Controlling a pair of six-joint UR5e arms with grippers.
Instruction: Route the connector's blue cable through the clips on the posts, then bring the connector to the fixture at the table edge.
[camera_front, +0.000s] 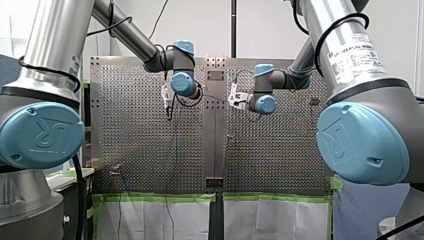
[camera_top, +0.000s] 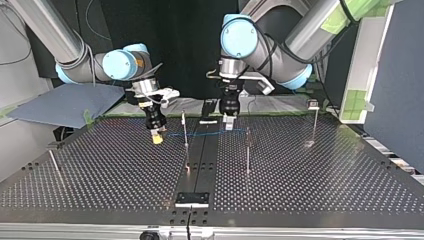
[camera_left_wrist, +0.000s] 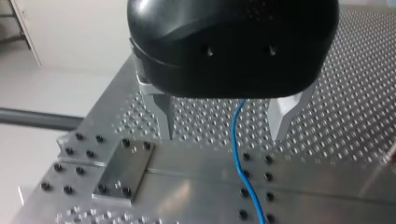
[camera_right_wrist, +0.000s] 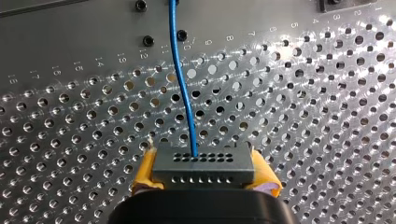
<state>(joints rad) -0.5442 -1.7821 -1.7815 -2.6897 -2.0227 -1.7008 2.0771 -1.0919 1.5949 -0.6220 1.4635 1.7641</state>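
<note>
Two grippers, one cable, entered in order. Item 1: my right gripper (camera_right_wrist: 204, 163), yellow pads (camera_right_wrist: 144, 172) clenched on either side of the grey multi-pin connector (camera_right_wrist: 203, 169). It is carried low over the worktop (camera_right_wrist: 327, 116), near the edge on the arms' side and a little off the central seam. Item 2: blue cable (camera_right_wrist: 182, 84), leaving the connector's face and running ahead of the right gripper over the perforations. In the top view it spans roughly level from the connector past a thin post (camera_top: 185, 131) toward a second post (camera_top: 247, 150); whether it sits in either clip is too small to tell. Item 3: my left gripper (camera_left_wrist: 226, 123), black body, metal fingers (camera_left_wrist: 164, 114) released and well apart, the cable passing between them and touching neither. Step in hand, as judged: dressing the cable into the clips. Handling note: close the left fingers loosely on the cable as a guide, have the span taut but unstrained and the connector level, and lower the cable into each clip from above rather than dragging it sideways against a slender post.
</note>
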